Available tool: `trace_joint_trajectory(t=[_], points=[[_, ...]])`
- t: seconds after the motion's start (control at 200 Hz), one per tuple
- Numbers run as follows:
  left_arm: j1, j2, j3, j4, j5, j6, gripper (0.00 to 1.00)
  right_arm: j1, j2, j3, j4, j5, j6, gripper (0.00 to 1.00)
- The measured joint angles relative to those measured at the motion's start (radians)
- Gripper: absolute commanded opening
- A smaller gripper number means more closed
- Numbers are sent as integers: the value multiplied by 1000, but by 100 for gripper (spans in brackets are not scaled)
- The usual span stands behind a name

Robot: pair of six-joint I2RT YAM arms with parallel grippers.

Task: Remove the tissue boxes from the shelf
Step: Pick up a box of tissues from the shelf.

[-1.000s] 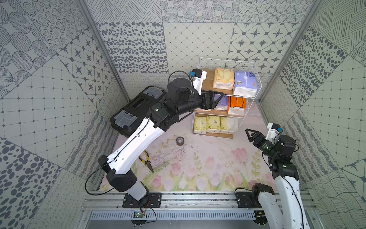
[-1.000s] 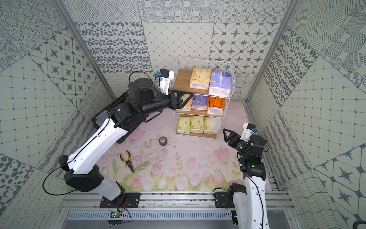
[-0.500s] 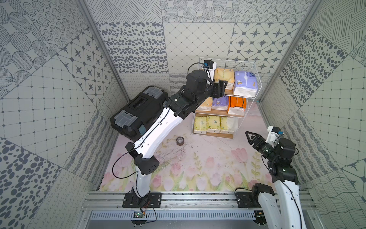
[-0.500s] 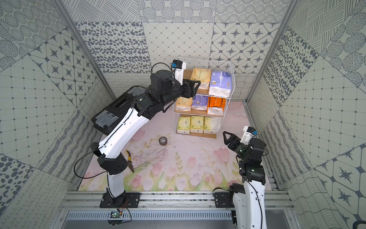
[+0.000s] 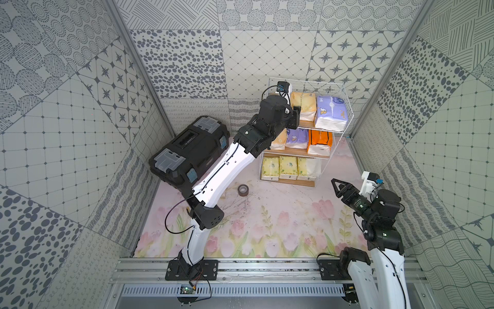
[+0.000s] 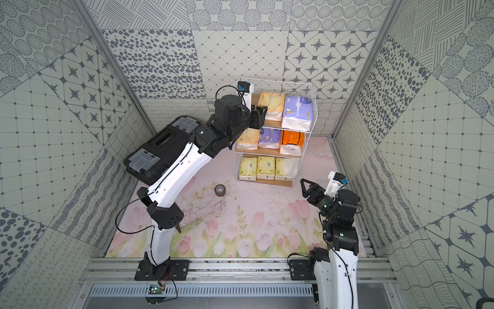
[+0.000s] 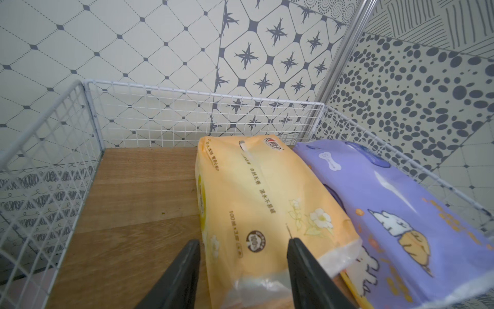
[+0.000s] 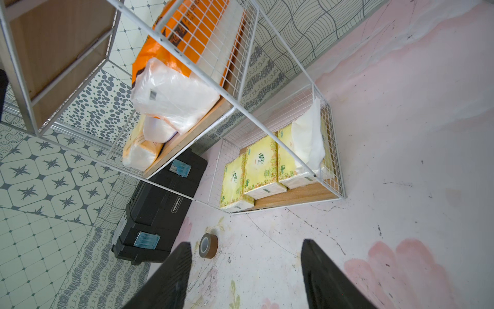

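Left arm and right arm are white link shells between black cylindrical joints, each on a bolted black base plate. A thin black cable loops off the left elbow. Left hand and right hand have black wedge-shaped fingers.

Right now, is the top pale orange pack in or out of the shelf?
In: pale orange pack lies on the shelf's top board.
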Motion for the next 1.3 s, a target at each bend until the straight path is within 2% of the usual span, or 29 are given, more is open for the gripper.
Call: trace_joint_trajectory(t=[0.165,0.505,0.751,0.866,1.126,1.301], points=[[10,11,5,0,0,-2,37,0,-3,0,-11,-4,0,69],[14,14,5,1,17,-8,0,0,-26,14,-56,-7,0,68],[-3,-13,0,0,24,-7,0,0,-48,67,-89,-32,4,69],[-19,-66,-49,6,24,-6,0,0,-47,106,-106,-63,23,69],[-42,-275,-348,94,13,-6,0,1,-45,214,-112,-133,117,70],[-46,-394,-539,169,4,-29,0,44,-16,282,-45,-151,248,76]])
